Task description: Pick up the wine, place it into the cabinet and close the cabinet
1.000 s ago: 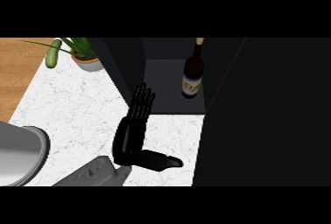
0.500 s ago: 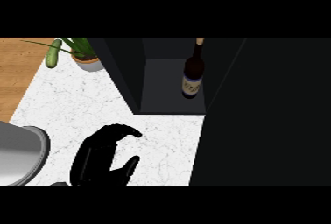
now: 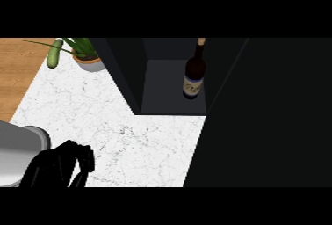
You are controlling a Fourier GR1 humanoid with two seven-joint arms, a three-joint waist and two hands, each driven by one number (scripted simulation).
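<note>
Wine bottle (image 3: 193, 74) stood upright inside the open dark cabinet (image 3: 170, 103); left hand (image 3: 62, 166) low over the marble counter (image 3: 110, 114), fingers curled, clasping nothing; potted plant (image 3: 84, 55) at the back

A white marble counter (image 3: 117, 127) fills the middle of the frame, with wooden flooring (image 3: 18, 70) at the upper left. A potted plant (image 3: 83, 52) stands at the counter's far edge, and a grey rounded fixture (image 3: 16, 151) sits lower left
</note>
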